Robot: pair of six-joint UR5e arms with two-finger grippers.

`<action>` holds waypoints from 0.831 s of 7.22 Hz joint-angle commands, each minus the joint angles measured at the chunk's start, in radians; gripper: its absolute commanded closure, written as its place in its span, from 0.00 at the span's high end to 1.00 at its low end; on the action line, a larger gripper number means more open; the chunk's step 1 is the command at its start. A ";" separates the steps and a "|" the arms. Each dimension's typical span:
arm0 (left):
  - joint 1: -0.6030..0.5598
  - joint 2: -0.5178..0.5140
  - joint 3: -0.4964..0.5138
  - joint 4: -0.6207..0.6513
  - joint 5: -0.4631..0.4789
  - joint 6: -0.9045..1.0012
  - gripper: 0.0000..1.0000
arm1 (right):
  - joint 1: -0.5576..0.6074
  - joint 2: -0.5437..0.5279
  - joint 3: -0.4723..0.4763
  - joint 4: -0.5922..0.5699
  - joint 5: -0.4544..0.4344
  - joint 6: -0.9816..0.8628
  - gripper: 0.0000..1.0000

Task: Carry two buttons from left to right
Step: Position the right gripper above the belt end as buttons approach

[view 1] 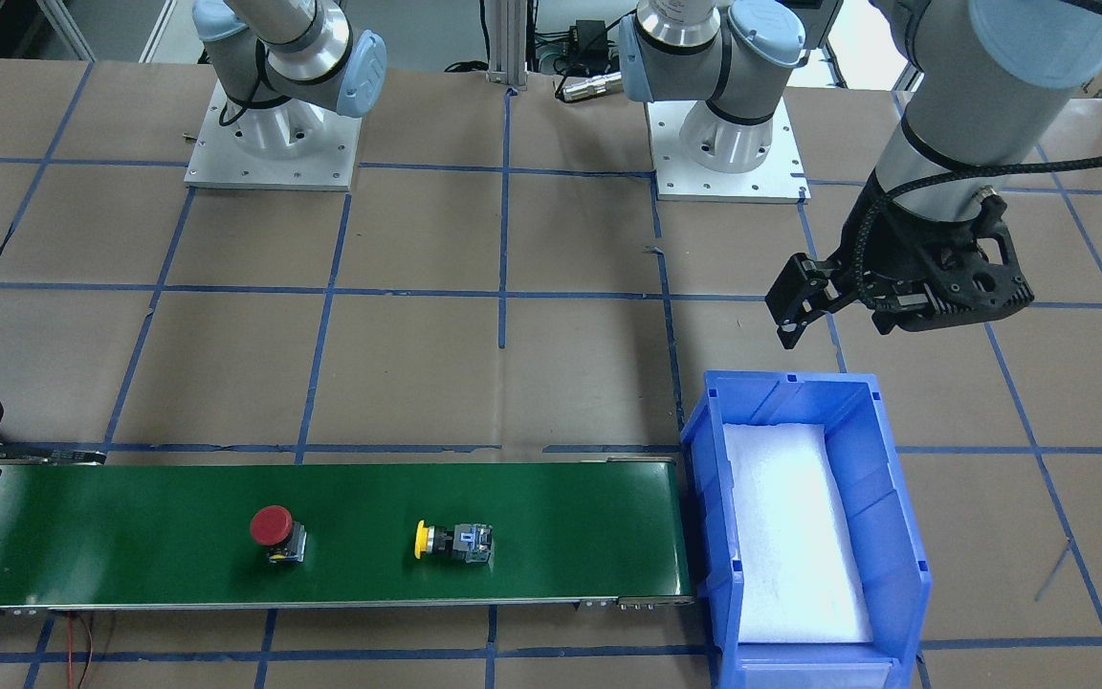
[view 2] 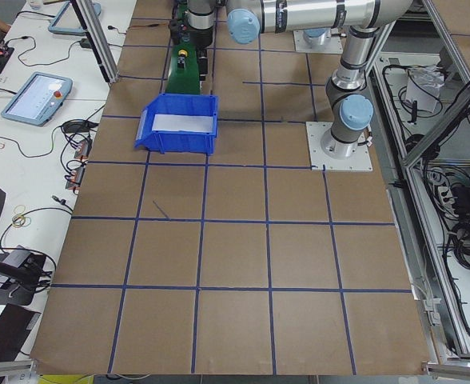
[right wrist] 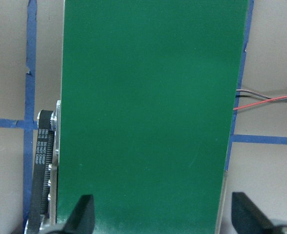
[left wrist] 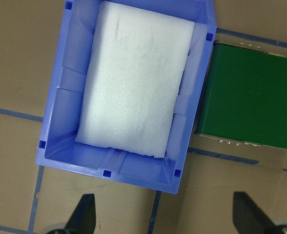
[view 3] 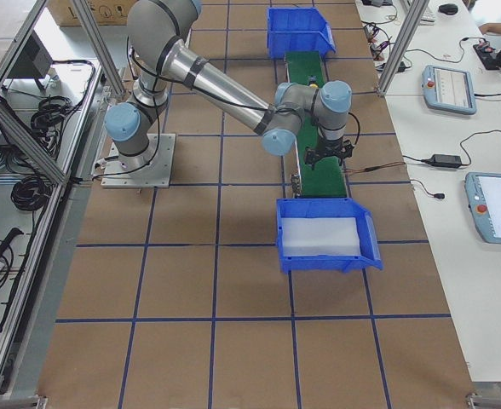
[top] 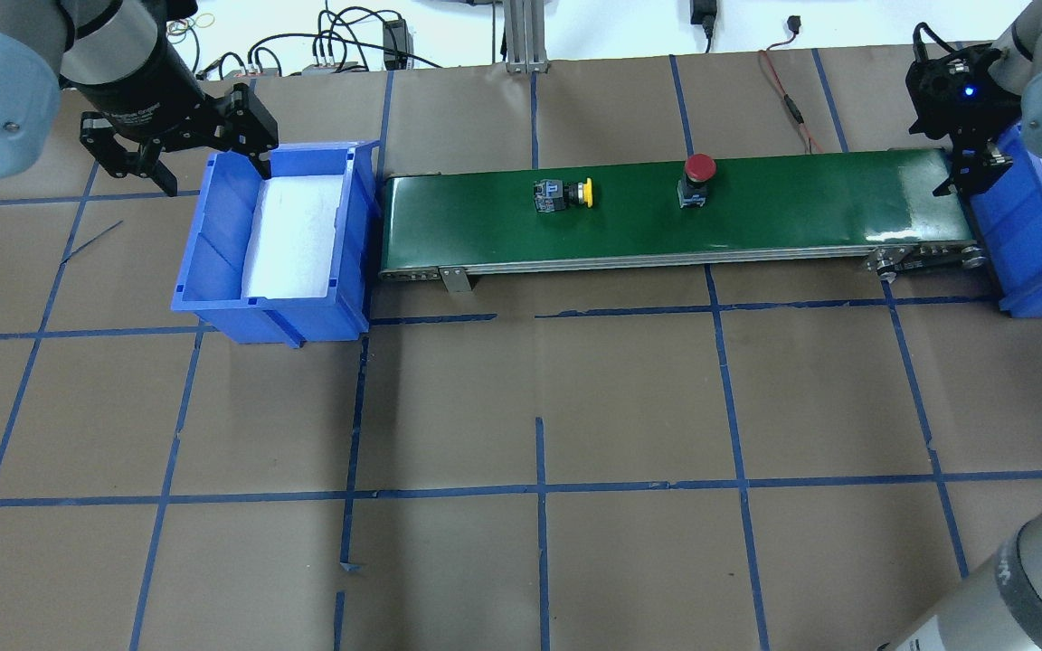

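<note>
A red-capped button [view 1: 273, 531] and a yellow-capped button [view 1: 453, 542] sit apart on the green conveyor belt [view 1: 561, 536]. Overhead, the yellow button [top: 563, 194] lies on its side left of the upright red button [top: 697, 176]. My left gripper [top: 212, 172] is open and empty, hovering over the far edge of the left blue bin [top: 213, 240]; its wrist view [left wrist: 165, 217] shows only white foam inside the bin. My right gripper [top: 966, 176] is open and empty above the belt's right end, with bare belt [right wrist: 148, 97] below it.
A second blue bin [top: 1023, 258] with white foam stands at the belt's right end. The arm bases [view 1: 272, 144] [view 1: 728, 148] are bolted to the table on the robot's side. Cables [top: 349, 50] and a red wire [top: 792, 99] lie behind the belt.
</note>
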 commanded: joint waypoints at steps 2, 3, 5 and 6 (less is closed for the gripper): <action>0.045 0.006 -0.017 0.002 -0.005 0.032 1.00 | 0.000 0.004 0.004 -0.004 0.001 0.018 1.00; 0.046 0.008 -0.021 0.002 -0.005 0.032 1.00 | 0.000 0.006 0.005 -0.004 0.002 0.031 1.00; 0.044 0.008 -0.021 0.002 -0.005 0.032 1.00 | 0.000 0.006 0.005 -0.008 0.002 0.033 1.00; 0.044 0.008 -0.021 0.002 -0.005 0.032 1.00 | 0.000 0.007 0.005 -0.013 0.002 0.035 1.00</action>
